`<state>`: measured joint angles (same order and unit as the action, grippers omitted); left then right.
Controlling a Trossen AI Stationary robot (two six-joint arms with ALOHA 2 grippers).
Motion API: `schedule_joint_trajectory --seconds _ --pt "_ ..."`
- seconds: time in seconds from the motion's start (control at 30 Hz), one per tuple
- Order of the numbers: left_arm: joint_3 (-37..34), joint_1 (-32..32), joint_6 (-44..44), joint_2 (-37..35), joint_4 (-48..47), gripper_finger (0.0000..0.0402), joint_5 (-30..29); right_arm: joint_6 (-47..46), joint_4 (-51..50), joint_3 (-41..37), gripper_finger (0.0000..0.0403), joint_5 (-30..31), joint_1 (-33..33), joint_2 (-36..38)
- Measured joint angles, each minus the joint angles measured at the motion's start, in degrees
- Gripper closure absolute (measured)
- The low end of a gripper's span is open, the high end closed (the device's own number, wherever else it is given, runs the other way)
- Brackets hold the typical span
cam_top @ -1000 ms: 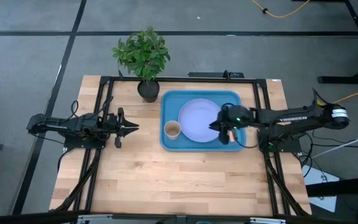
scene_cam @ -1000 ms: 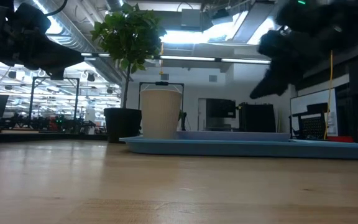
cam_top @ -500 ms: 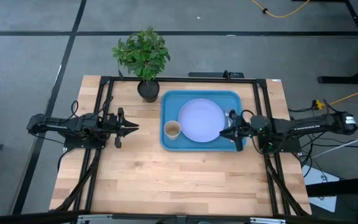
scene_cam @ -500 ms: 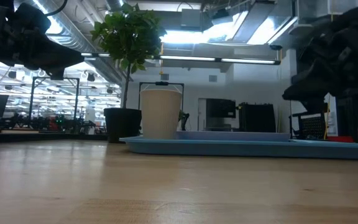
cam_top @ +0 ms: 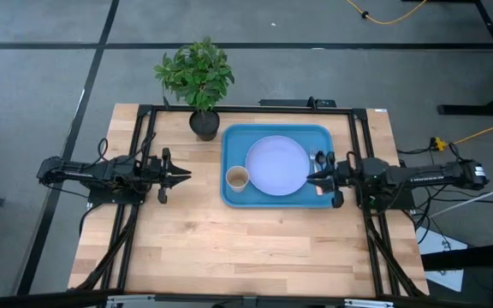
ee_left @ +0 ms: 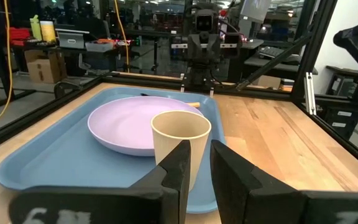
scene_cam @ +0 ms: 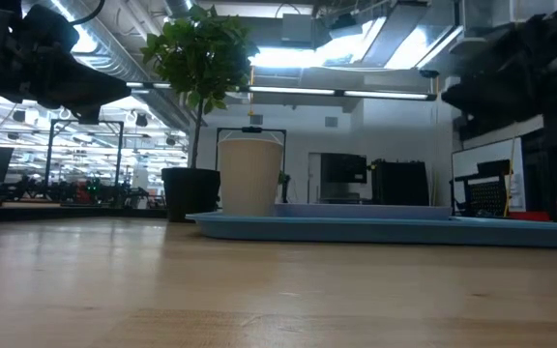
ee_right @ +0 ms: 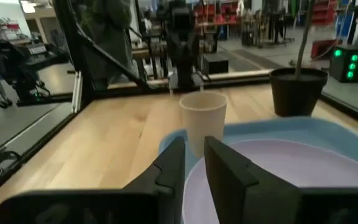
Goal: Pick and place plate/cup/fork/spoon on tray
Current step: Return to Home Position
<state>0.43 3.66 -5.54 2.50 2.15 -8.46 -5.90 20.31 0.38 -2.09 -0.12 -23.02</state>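
The blue tray lies at the table's far middle. The lavender plate lies flat in it. The tan cup stands upright on the tray's floor left of the plate, and also shows in the left wrist view. The spoon lies on the tray right of the plate. My right gripper hovers level at the tray's right rim, part open, empty. My left gripper waits level left of the tray, part open, empty.
A potted plant stands at the tray's far left corner. Black frame rails run along the table's left, right and far sides. Bare wooden table lies between the tray and the near edge.
My right gripper has drawn back from over the plate's right side toward the table's right edge. It has tipped from slanting down to level. Plate, cup and tray have stayed where they were.
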Motion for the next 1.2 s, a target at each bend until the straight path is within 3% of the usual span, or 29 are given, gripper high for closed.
schedule_joint_trajectory --seconds 0.43,0.7,1.0,1.2 --pt "0.0 0.0 -0.02 0.0 -0.02 0.0347 -0.01 0.29 -3.84 0.0 0.0336 -0.02 -0.05 10.1" --pt "0.0 0.0 0.0 0.0 -0.02 0.0347 0.01 0.26 -19.06 0.0 0.0336 -0.06 -0.08 17.15" --pt "0.01 0.0 0.0 0.0 0.0 0.0347 0.0 0.3 -19.2 0.07 0.0336 1.32 -0.07 18.03" --pt "0.0 0.0 -0.02 0.0 0.0 0.0347 -0.01 0.26 -14.78 0.07 0.0336 1.38 -0.07 22.97"
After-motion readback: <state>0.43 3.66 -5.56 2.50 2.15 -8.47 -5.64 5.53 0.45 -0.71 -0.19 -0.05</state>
